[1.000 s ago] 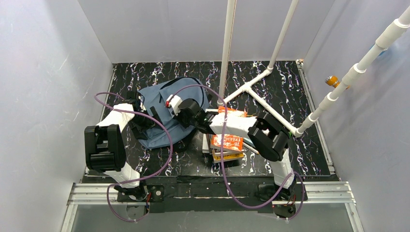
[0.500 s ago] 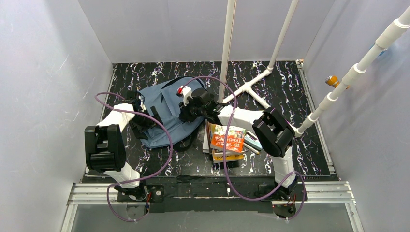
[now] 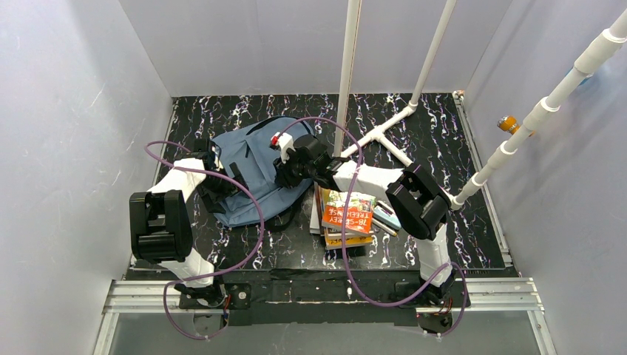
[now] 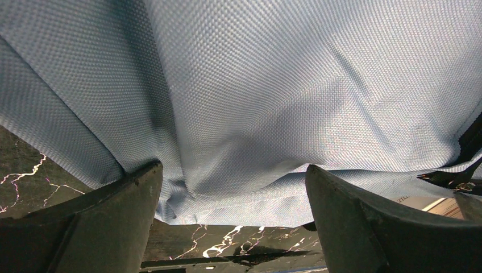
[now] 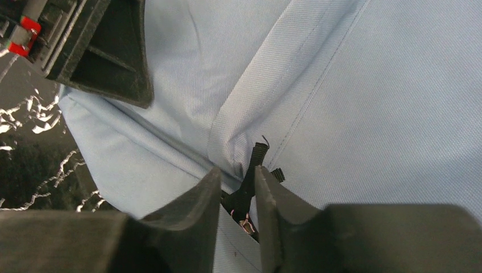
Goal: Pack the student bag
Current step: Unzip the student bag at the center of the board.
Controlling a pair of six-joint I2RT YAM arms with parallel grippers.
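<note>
The student bag [image 3: 246,157], slate-blue fabric, lies on the black marbled table left of centre. My left gripper [image 3: 222,194] is at the bag's left lower edge. In the left wrist view its jaws [image 4: 233,168] stand wide open with the bag's fabric [image 4: 256,85] draped between and beyond them. My right gripper [image 3: 283,177] is over the bag's right side. In the right wrist view it [image 5: 237,170] is part open around a black zipper pull [image 5: 254,165] at a seam of the bag [image 5: 369,114].
A stack of books [image 3: 347,214] lies right of the bag, under the right arm. A white pipe frame [image 3: 399,151] runs across the table's back right, with upright poles. The left gripper's black body [image 5: 108,51] shows close by in the right wrist view.
My right gripper has turned and partly opened over the bag. It is moving slowly. The left arm has not moved.
</note>
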